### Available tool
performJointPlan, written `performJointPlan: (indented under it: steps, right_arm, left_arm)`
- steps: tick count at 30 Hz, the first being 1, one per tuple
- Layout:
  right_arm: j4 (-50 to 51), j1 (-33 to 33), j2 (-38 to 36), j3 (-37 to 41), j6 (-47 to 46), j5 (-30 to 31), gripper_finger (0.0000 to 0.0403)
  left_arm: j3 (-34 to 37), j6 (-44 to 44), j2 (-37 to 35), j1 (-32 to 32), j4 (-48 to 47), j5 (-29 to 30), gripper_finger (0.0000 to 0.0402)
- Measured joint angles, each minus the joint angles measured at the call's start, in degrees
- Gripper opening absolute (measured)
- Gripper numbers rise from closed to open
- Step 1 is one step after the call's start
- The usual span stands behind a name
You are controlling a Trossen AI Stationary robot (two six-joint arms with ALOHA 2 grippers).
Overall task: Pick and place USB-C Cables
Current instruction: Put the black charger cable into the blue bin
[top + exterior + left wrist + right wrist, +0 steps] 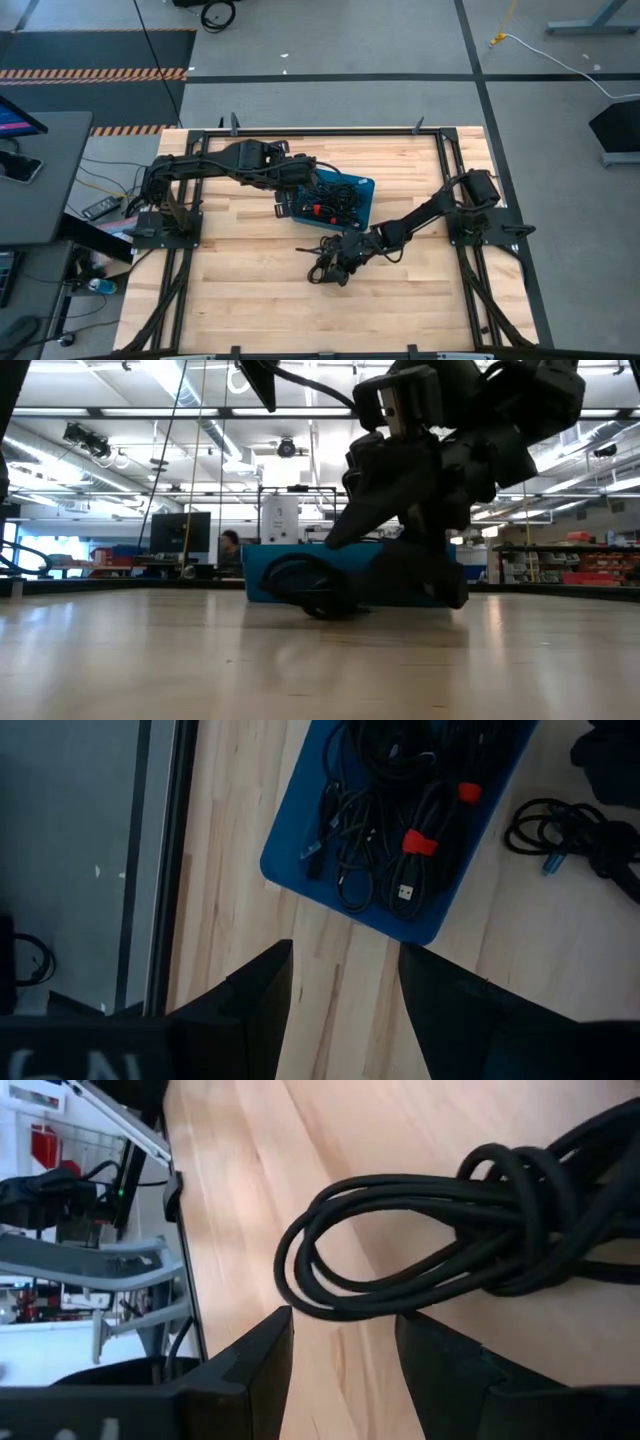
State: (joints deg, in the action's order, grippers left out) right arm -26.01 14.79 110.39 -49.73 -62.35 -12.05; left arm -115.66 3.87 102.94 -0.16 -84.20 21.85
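A blue tray (362, 190) at the table's middle holds several black USB-C cables (400, 810), some bound with red ties (421, 843). One coiled black cable (322, 270) lies on the bare wood near the tray's front side. My right gripper (343, 1325) is low at this coil (520, 1200), open, with the coil's loop end just ahead of its fingertips. My left gripper (345, 970) hangs open above the wood beside the tray's left end (300, 850), holding nothing. My right gripper's two fingers (270, 1340) stand slanting down at the loop end of the coil (330, 1305), and that end stands up off the table. Whether they touch the cable, I cannot tell.
Black frame rails (190, 260) run along the table's left, right and far edges. Bare wood lies toward the near edge (300, 320). In the low view the tray's wall (262, 570) stands behind the coil (305, 585) and my right arm (430, 480).
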Motion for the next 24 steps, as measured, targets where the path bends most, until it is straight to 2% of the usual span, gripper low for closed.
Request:
performJointPlan:
  steps: [8,14,19,24]
  right_arm:
    - [12.4,-0.3,-0.4,-6.5,4.4,-3.0,0.0183]
    - [30.5,-1.8,-1.9,-13.5,13.2,-3.4,0.0183]
    - [44.0,-3.1,-2.4,-19.8,22.6,-1.5,0.0183]
    - [49.9,-4.1,-2.4,-23.1,34.2,2.3,0.0183]
  left_arm:
    - [0.0,-0.6,0.0,0.0,0.1,0.0,0.019]
    - [0.0,-1.4,0.0,0.0,-0.7,0.0,0.019]
    - [0.0,-1.7,0.0,0.0,-0.6,0.0,0.019]
    - [0.0,-4.1,0.0,0.0,-3.3,0.0,0.019]
